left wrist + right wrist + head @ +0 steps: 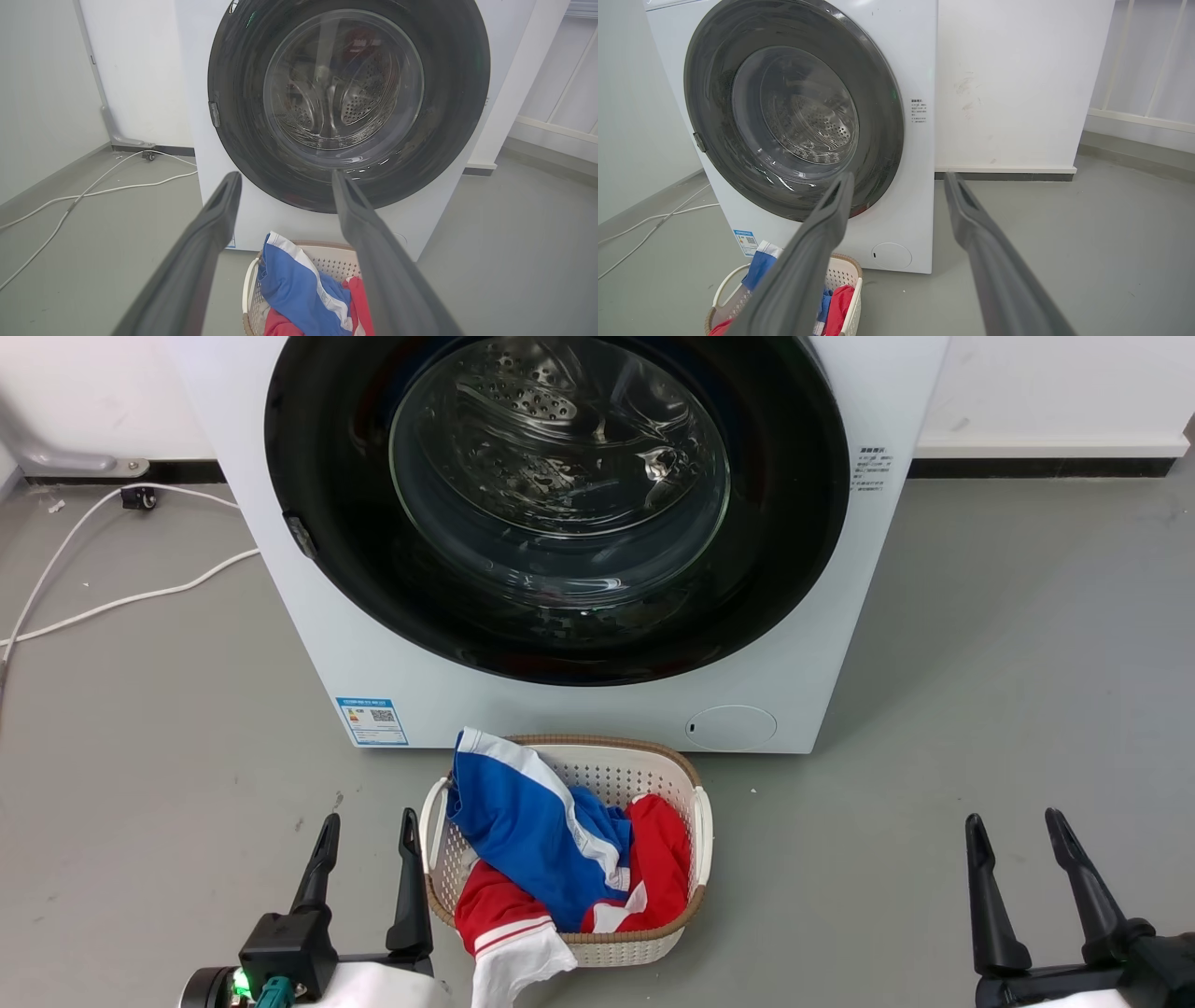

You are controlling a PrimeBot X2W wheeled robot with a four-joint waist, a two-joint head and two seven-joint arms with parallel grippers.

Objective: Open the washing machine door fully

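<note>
Washing machine door (560, 504) (closed) stands well beyond the left gripper (370, 819).

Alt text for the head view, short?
White washing machine, round black door shut. A basket of red, white and blue clothes sits on the floor before it; left gripper and right gripper, both open, at the lower corners.

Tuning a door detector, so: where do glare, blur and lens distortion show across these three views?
Head view: sharp, with white highlights streaking the glass of the washing machine door. Left wrist view: the left gripper looms large and soft-edged, and the glass carries dim reflections. Right wrist view: the right gripper is soft too, and the washing machine leans from wide-angle distortion.
</note>
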